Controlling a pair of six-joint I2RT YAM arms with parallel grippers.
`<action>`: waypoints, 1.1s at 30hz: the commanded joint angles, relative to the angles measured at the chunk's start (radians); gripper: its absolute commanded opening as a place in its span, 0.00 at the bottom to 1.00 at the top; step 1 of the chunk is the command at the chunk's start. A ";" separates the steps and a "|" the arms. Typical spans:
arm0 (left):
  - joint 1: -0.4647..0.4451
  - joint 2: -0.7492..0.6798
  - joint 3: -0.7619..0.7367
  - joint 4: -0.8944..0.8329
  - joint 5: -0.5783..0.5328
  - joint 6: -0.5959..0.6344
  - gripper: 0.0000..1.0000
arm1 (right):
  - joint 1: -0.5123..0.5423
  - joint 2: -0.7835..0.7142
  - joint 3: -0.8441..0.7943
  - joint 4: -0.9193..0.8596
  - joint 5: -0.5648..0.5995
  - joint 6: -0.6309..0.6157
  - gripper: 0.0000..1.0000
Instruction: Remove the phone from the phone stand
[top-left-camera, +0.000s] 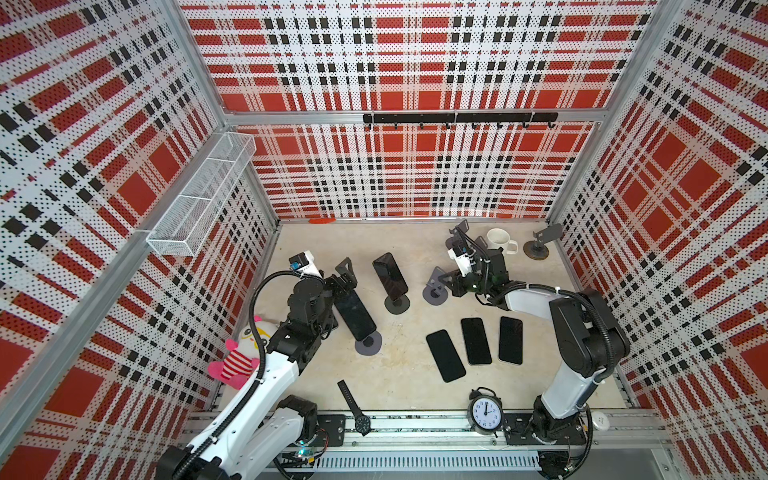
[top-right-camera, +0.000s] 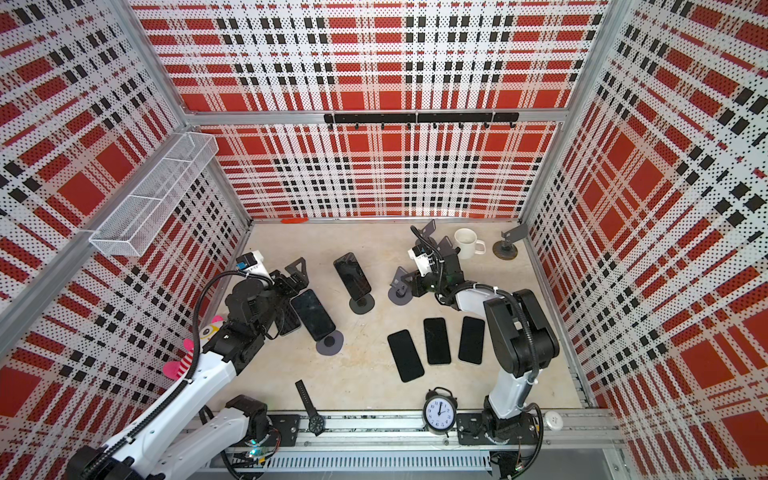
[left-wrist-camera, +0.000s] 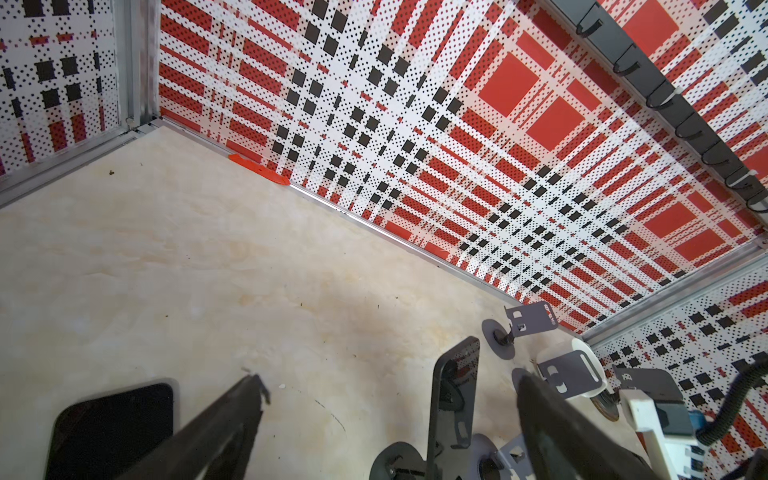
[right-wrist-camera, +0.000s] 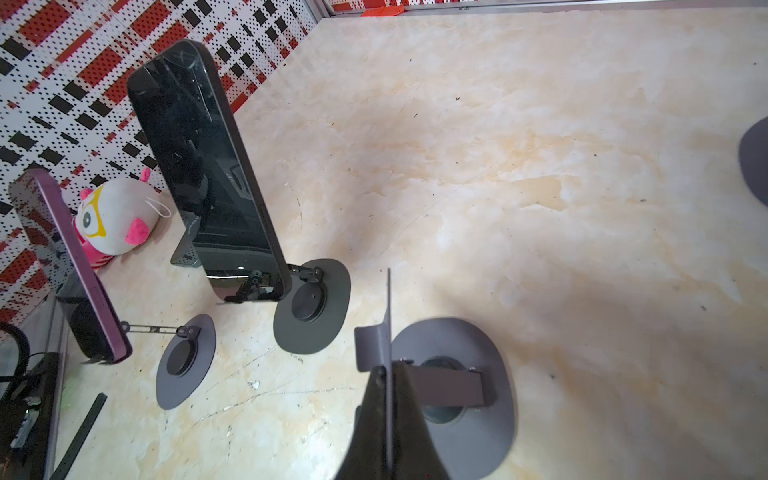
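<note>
Three flat phones (top-left-camera: 476, 341) lie on my bench (top-left-camera: 399, 374); the middle phone (top-left-camera: 389, 276) and left phone (top-left-camera: 354, 313) sit mounted. My right jaws clench an empty stand (right-wrist-camera: 374, 345); my left jaws gape, unladen.

My two top eyes hang high at the front, side by side, staring steeply down on the whole table (top-left-camera: 403, 332) — almost one picture. My left wrist camera looks low across toward the back wall (left-wrist-camera: 457, 145); my right sits close over a grey stand (right-wrist-camera: 494, 353) — both catch the standing phone (left-wrist-camera: 455, 374) (right-wrist-camera: 208, 166).
</note>
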 joint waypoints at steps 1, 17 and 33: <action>0.009 0.000 -0.004 0.037 0.010 0.001 0.98 | -0.068 -0.085 -0.049 0.091 -0.014 0.042 0.02; 0.025 -0.023 -0.026 0.053 -0.005 0.018 0.98 | -0.230 -0.193 -0.143 0.026 0.175 0.058 0.02; 0.042 -0.015 -0.032 0.100 0.009 0.005 0.98 | -0.259 -0.174 -0.125 -0.016 0.265 0.097 0.33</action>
